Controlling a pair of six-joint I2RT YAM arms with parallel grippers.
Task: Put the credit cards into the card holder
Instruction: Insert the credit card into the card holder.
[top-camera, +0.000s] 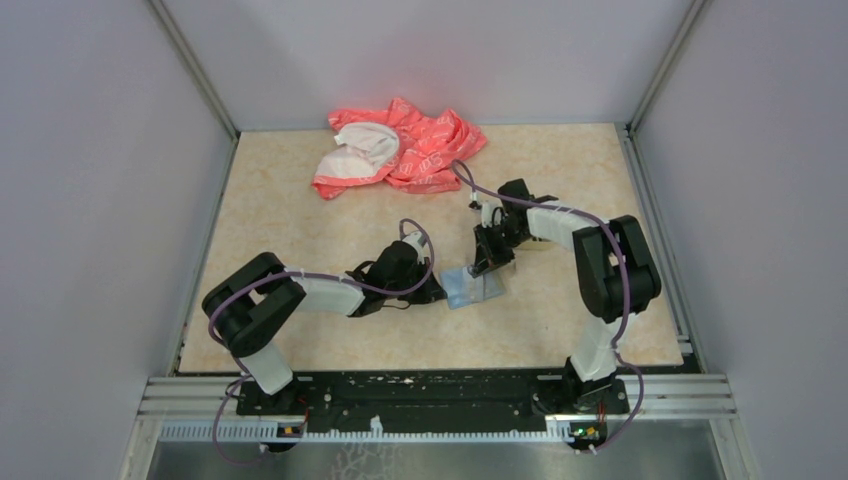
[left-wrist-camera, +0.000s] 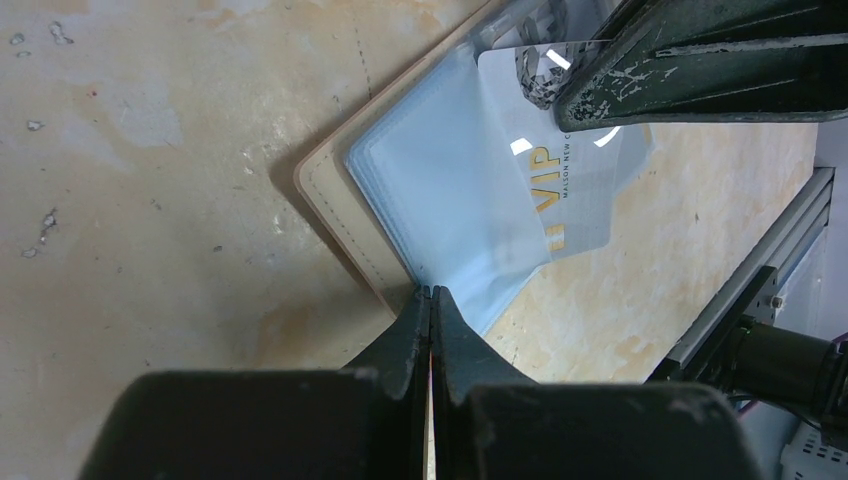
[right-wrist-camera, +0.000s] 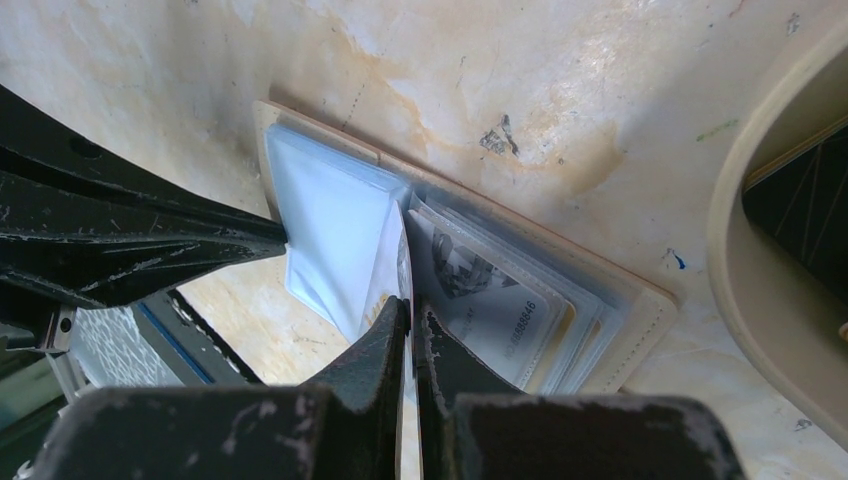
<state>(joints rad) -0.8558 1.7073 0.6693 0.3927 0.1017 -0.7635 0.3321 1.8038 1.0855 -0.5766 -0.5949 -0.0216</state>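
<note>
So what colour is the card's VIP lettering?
Gold, on a white card; clearest in the left wrist view.

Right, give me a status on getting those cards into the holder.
Done: a printed grey card sits in the open beige folding card holder. In hand: left gripper pinches a clear-blue sleeve; right gripper holds the white VIP card partly under it. Left: apparently dark cards in the tan tray.

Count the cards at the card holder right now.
2. One white VIP card pinched in the right claw at the blue sleeves; one numbered card already sleeved in the other half of the card holder. More may be hidden.
</note>
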